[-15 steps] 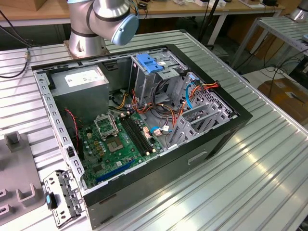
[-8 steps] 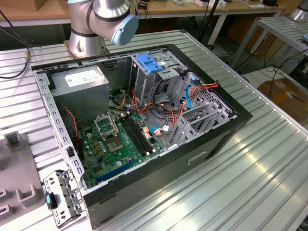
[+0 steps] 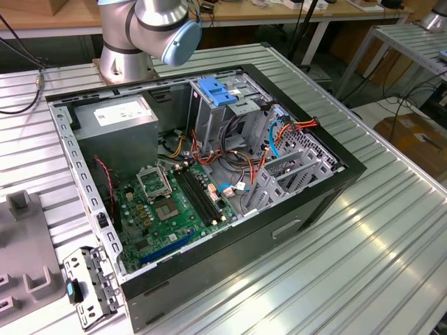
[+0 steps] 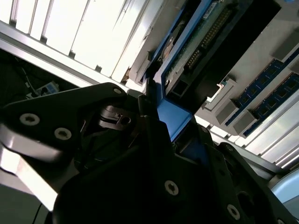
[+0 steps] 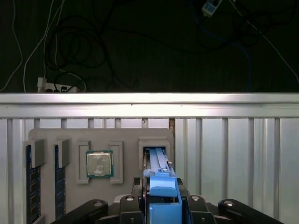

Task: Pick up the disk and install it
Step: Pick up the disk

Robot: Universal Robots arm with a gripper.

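Pincer (image 5: 162,198) pinching the disk (image 5: 159,161) by its blue plastic rail (image 5: 162,186); black fingers (image 5: 140,203) sit tight on both sides of the rail. In the second wrist view the pincer (image 4: 163,119) has the same blue rail (image 4: 172,112) between its black parts. The disk's green circuit-board face (image 4: 201,37) runs away from it.

The disk stands on edge in a slot of a grey fixture tray (image 5: 126,135); its lower part is inside the slot.

Same tray: a processor chip (image 5: 99,164) lies flat in the pocket just beside the disk's slot. Past the chip, two memory sticks (image 5: 29,177) stand in narrow slots. The chip is between the disk and the sticks. The second wrist view shows memory sticks (image 4: 266,81) near the disk.

The tray rests on a ribbed aluminium tabletop (image 5: 233,154). Beyond the tabletop edge is a dark floor with loose cables (image 5: 93,46) and a power strip (image 5: 56,87).

Exterior view:
- The robot arm (image 3: 150,28) has its base at the far side of the tabletop (image 3: 363,265).
- An open computer case (image 3: 307,209) lies on its side in the middle.
- Inside it are a green motherboard (image 3: 174,209), a grey box with a white sticker (image 3: 119,122), a blue-handled metal drive cage (image 3: 216,98), and orange and blue wiring.
- The grey tray (image 3: 28,265) is at the exterior view's left edge.
- A small metal bracket (image 3: 87,286) lies between the tray and the case.
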